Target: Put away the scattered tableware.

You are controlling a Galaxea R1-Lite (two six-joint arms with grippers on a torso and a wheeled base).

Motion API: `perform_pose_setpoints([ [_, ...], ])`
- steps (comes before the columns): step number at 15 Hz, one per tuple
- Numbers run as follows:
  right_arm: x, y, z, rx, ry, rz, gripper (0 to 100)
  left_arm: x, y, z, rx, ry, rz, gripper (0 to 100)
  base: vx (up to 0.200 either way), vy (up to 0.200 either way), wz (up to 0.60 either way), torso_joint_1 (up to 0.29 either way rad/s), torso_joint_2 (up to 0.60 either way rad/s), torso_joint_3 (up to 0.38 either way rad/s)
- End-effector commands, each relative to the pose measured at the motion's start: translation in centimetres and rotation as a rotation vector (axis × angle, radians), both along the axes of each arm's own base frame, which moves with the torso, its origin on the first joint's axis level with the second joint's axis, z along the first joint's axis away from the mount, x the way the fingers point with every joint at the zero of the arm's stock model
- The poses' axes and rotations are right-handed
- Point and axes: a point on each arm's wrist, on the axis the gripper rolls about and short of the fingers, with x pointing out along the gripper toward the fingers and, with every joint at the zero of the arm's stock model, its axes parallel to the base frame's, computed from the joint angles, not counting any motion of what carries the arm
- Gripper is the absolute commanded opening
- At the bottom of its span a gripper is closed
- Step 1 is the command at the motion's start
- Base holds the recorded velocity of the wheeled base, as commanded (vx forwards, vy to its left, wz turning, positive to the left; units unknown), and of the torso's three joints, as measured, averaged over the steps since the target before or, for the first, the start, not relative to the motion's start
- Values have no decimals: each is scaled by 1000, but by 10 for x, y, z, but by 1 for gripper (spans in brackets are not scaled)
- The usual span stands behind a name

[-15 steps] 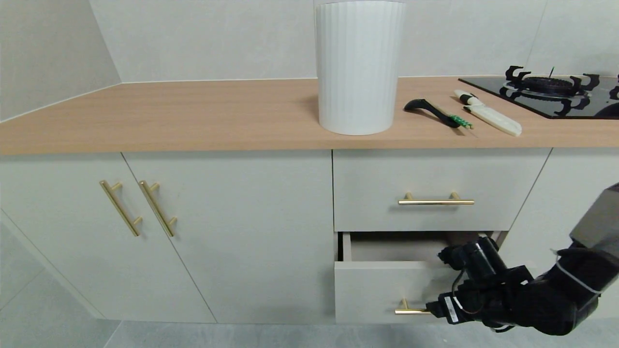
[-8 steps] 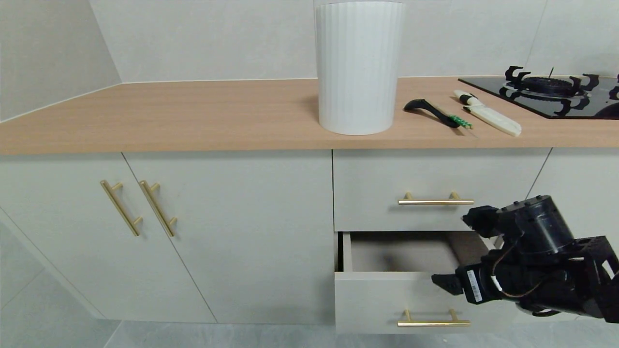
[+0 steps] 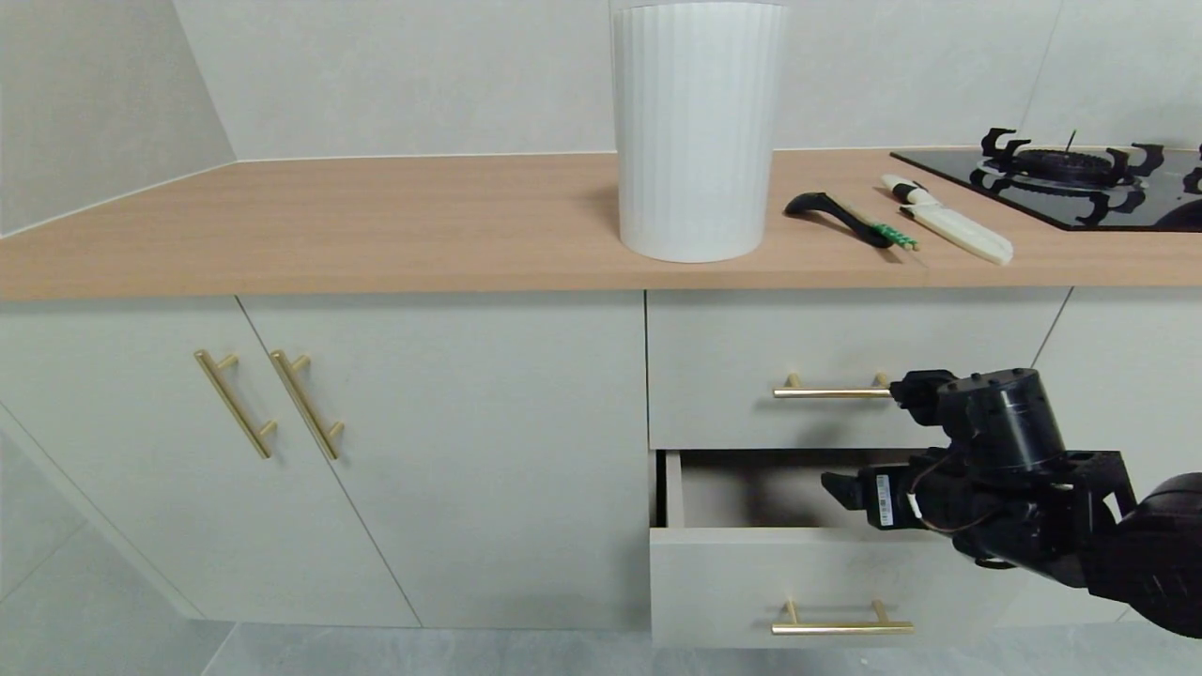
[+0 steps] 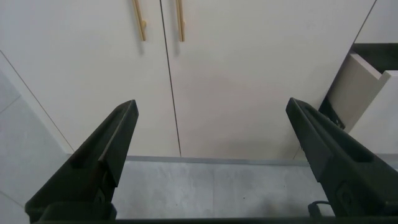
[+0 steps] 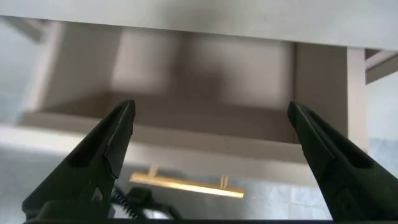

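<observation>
Tableware (image 3: 900, 235) is out on the worktop (image 3: 376, 225), near the front edge toward the right end, between a tall white ribbed container (image 3: 695, 131) and the hob (image 3: 1061, 178) in the right back corner. From the head view I can pick out a black ladle (image 3: 839, 211) and, just beside it on the hob side, a pale knife (image 3: 948, 225), both lying flat and angled toward the front edge. Below them the upper drawer (image 3: 714, 366) is closed, and the lower drawer (image 3: 742, 573) is pulled out with its brass handle (image 3: 840, 624) facing the room. The right gripper (image 3: 864, 437) hangs in front of both drawers, one finger level with the upper drawer's handle (image 3: 836, 391) and the other over the open drawer, spread wide and carrying nothing.

Over to the left wrist view: the left gripper (image 4: 211, 104) is low, its fingers (image 4: 102, 162) far apart with nothing between them. It faces the cupboard doors (image 4: 236, 81) with their two brass pulls, the floor beneath, and one side of the open drawer past them.

Now the right wrist view: the right gripper's fingers (image 5: 102, 155) are splayed wide, with the lower drawer's bare inside between them and its front panel and handle just below.
</observation>
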Motion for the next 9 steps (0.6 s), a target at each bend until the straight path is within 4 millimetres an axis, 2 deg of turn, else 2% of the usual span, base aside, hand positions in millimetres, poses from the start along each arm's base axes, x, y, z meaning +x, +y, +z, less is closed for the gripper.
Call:
perform_pose_setpoints([
  [1,11,-2,-23,-31,59,-23,100,0,0,0,0,1,1,100,0,0,0,0,0,0],
  [5,16,-2,-34,-46,78,-34,100,0,0,0,-2,1,1,100,0,0,0,0,0,0],
  [9,12,-3,-33,-51,84,-28,100,0,0,0,0,1,1,100,0,0,0,0,0,0],
])
